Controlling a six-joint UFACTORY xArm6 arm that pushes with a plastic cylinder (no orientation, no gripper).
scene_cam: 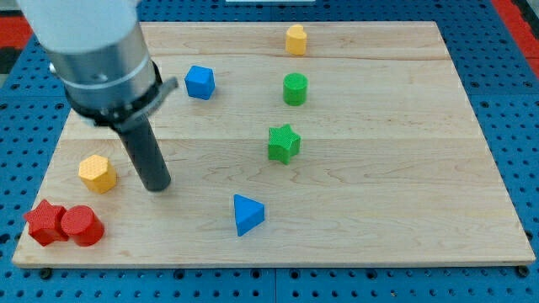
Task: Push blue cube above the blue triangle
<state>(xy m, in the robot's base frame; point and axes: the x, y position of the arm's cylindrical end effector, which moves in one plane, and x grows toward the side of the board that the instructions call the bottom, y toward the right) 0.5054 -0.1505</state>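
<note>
My tip (pixel 157 187) rests on the wooden board (pixel 404 210), beside the yellow hexagon (pixel 98 172), grasping nothing. The blue cube (pixel 200 82) sits well apart toward the view's top, the blue triangle (pixel 247 214) toward the view's bottom centre.

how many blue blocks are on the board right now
2. The blue cube sits toward the view's top left, right of the arm. The blue triangle lies near the bottom centre. The arm could hide another at the top left.
</note>
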